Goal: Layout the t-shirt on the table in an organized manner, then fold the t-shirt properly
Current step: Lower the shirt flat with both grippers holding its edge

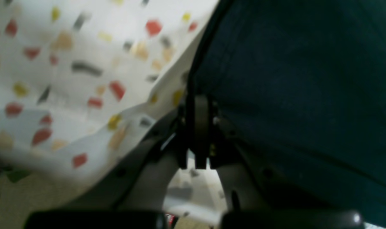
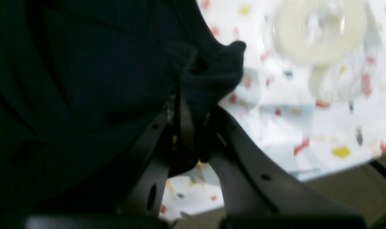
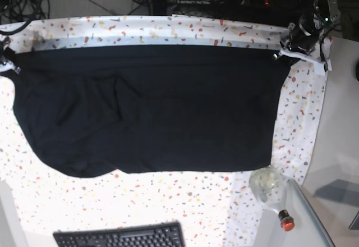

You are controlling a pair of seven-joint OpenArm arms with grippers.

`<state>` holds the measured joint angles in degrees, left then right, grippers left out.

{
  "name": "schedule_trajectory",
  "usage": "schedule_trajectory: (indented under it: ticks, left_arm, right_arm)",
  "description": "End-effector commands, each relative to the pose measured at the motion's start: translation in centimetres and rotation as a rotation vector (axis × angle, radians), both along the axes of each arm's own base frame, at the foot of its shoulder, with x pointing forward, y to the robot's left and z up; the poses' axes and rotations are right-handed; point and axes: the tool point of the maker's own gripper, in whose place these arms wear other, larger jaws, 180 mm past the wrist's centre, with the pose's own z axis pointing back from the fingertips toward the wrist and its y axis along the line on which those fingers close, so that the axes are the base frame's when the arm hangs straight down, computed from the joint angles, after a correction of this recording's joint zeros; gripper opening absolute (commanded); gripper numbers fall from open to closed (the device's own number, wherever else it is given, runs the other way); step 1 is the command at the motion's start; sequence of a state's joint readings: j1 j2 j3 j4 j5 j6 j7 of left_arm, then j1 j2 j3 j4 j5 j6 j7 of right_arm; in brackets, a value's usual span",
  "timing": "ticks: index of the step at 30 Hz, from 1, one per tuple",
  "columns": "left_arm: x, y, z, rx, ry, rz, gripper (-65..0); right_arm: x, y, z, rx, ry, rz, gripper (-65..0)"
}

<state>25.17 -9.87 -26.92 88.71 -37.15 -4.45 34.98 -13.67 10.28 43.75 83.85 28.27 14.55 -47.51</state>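
One black t-shirt (image 3: 146, 109) lies spread wide across the middle of the table (image 3: 168, 196), its far edge drawn into a straight line between the two arms while its near edge curves unevenly toward 7 o'clock. At 3 o'clock of that far edge, the left gripper (image 1: 197, 133) is clenched on the fabric's edge, the speckled cloth showing beside it. At 9 o'clock, the right gripper (image 2: 188, 127) is likewise clamped on a bunched bit of the shirt. Farther out, a black keyboard (image 3: 120, 237) sits at 6 o'clock by the near table edge, and a clear glass bottle (image 3: 270, 188) with a red cap lies at 5 o'clock.
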Motion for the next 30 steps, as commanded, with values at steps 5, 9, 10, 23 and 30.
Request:
schedule_trajectory:
  ticks: [5, 9, 10, 23, 30]
  left_arm:
    - [-0.5, 1.3, 0.0, 0.034, -0.001, 0.015, -65.0]
    - [-1.3, 1.5, -0.9, 0.025, 0.027, 0.028, -65.0]
    - [-1.3, 1.5, -1.0, 0.024, 0.029, 0.027, -65.0]
    - [-1.3, 1.4, -1.0, 0.024, 0.026, 0.025, -65.0]
    - [-1.1, 0.9, -0.9, 0.013, 0.014, -0.008, -65.0]
  right_arm:
    - [-1.4, -1.4, -0.4, -0.036, -0.001, -0.018, -65.0]
    - [-2.8, -1.1, -2.1, -0.009, 0.027, -0.04, -65.0]
    - [-2.9, -0.9, -2.4, -0.003, 0.027, -0.032, -65.0]
    - [-3.1, 1.0, -3.8, 0.056, 0.001, 0.06, -65.0]
    - [-3.2, 1.0, -3.8, 0.056, 0.004, 0.061, -65.0]
